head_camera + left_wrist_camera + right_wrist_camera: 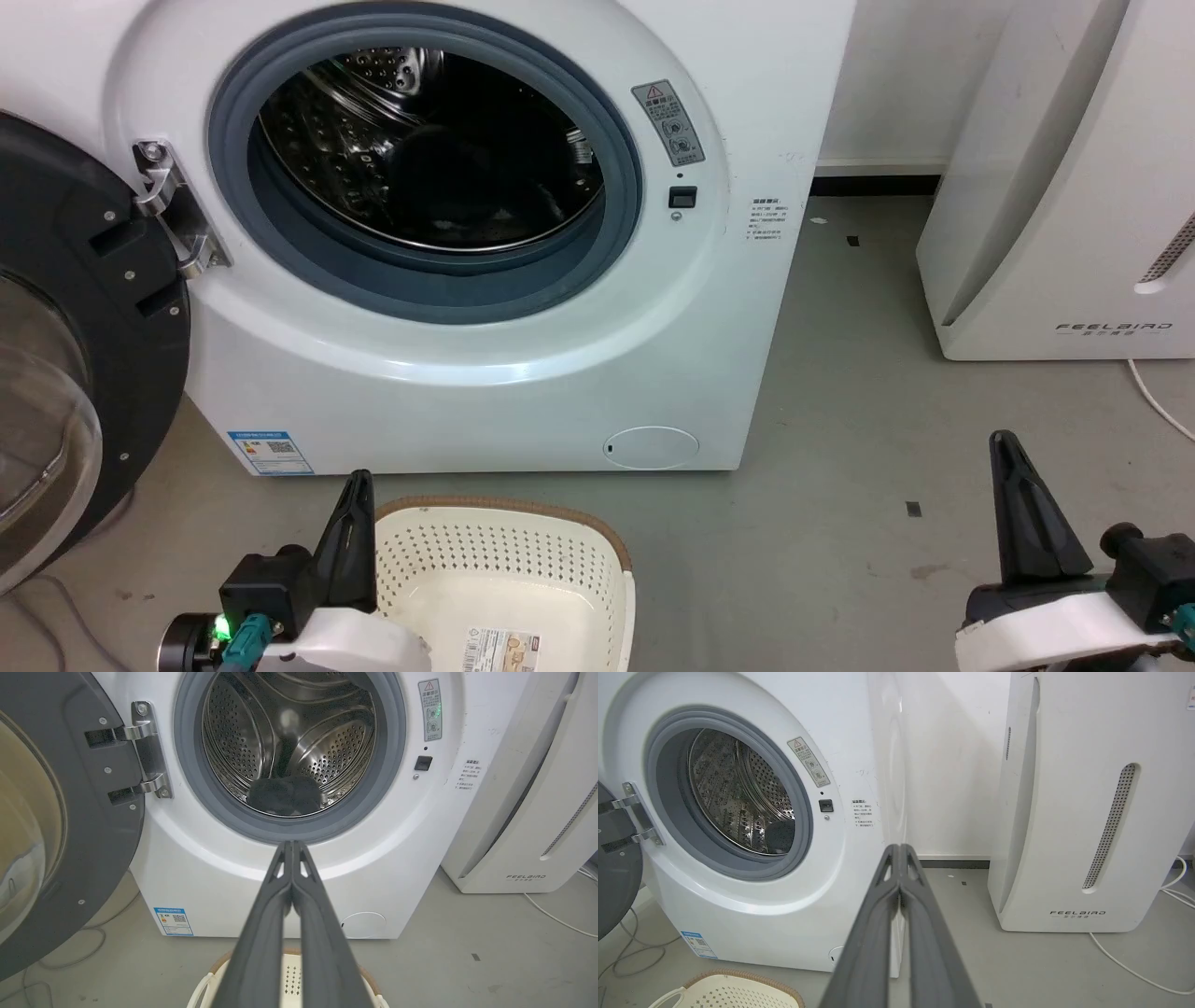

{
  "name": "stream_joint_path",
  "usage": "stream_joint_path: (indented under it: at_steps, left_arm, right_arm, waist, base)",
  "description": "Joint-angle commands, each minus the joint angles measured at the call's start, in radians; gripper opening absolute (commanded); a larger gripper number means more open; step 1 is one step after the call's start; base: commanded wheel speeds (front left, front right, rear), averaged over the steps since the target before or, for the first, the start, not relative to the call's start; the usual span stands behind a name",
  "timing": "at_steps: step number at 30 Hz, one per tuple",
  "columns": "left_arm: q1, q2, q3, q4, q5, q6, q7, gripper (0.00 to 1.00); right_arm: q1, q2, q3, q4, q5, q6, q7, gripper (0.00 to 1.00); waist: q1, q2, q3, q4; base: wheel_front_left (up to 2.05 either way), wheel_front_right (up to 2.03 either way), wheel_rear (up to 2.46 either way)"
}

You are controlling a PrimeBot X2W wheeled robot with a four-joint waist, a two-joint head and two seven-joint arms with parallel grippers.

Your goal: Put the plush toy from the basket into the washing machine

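1. Left gripper (pixel 358 485): fingers pinched together, empty, right beside the bare-looking cream perforated plastic basket (pixel 523 510).
2. Dark fluffy lump, probably the black-and-white plush toy (pixel 285 795), sits in the white front-loading washing machine (pixel 467 373), straight ahead of it.
3. Right gripper (pixel 1006 448): closed, empty, farther off.

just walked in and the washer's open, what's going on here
Nothing is being held right now. The left gripper and right gripper are both shut and empty, poised in front of the washing machine. Its door stands open, and a dark soft lump, likely the plush toy, lies in the drum. The part of the basket in view has just a paper label.
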Motion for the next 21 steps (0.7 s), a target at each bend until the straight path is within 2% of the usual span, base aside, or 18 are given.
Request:
stream_joint_path:
  at_steps: [1, 21]
  left_arm:
    - [-0.002, -0.001, 0.006, -0.007, 0.010, -0.004, 0.006, 0.00]
    - [-0.003, -0.008, 0.015, -0.028, 0.042, -0.006, 0.047, 0.00]
  right_arm:
    - [-0.005, 0.000, 0.003, 0.002, -0.012, 0.000, 0.005, 0.00]
    - [-0.008, 0.000, 0.017, 0.004, -0.036, 0.000, 0.046, 0.00]
  waist:
    - [0.0000, 0.0000, 0.000, 0.000]
    - [0.0000, 0.0000, -0.008, 0.000]
  base:
    - [0.00, 0.00, 0.00]
    - [0.00, 0.00, 0.00]
